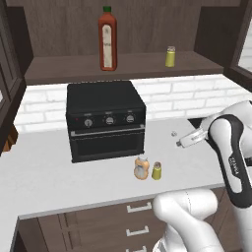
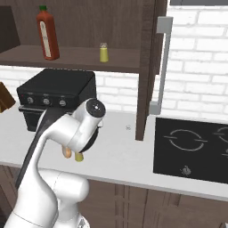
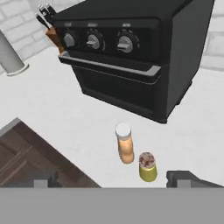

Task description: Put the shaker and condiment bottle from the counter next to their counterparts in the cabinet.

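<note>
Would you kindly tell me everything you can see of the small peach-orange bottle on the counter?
The condiment bottle is short and squat, peach-orange with a whitish round cap and a pale label, looking like smooth plastic. It stands upright on the white counter, in front of the black toaster oven, near the front edge. The yellow-green shaker stands close beside it; whether they touch is unclear. Nothing grips it; the gripper hangs open above.

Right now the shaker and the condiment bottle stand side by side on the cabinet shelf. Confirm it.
Not right. The shaker and condiment bottle stand side by side on the counter, in front of the toaster oven, as the hand view shows.
</note>
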You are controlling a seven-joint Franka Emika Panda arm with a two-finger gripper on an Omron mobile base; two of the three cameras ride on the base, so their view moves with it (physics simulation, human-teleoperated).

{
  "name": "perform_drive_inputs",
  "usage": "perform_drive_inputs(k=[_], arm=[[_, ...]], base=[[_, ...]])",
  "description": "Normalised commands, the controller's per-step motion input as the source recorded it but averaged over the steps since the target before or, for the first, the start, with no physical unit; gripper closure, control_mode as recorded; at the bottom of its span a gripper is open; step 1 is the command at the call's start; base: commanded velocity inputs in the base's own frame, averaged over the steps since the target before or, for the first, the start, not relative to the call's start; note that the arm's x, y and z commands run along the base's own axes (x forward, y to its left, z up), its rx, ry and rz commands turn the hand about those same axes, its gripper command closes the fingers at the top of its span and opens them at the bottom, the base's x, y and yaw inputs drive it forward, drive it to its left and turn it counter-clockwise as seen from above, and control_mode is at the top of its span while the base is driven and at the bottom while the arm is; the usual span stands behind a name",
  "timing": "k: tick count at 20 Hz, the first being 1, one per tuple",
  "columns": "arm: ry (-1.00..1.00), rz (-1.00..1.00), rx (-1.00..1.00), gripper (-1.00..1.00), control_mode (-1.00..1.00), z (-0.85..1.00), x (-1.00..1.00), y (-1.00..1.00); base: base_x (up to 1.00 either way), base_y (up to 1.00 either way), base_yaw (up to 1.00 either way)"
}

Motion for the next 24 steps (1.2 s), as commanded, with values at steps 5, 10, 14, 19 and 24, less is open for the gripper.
perform_drive_inputs(k=[5, 10, 14, 19, 24], arm=[[0.0, 0.39, 0.0, -1.0, -1.0, -0.57, 0.01, -0.15], [-0.04, 0.5, 0.04, -1.0, -1.0, -0.47, 0.04, -0.14], [-0.01, 0.08, 0.0, -1.0, -1.0, 0.0, -0.02, 0.02], [-0.34, 0.14, 0.0, -1.0, -1.0, -0.16, -0.1, 0.11], [-0.21, 0.22, 0.01, -1.0, -1.0, -0.51, 0.0, 0.02]], base=[[0.0, 0.0, 0.0], [0.0, 0.0, 0.0], [0.0, 0.0, 0.0], [0.0, 0.0, 0.0], [0.0, 0.0, 0.0]])
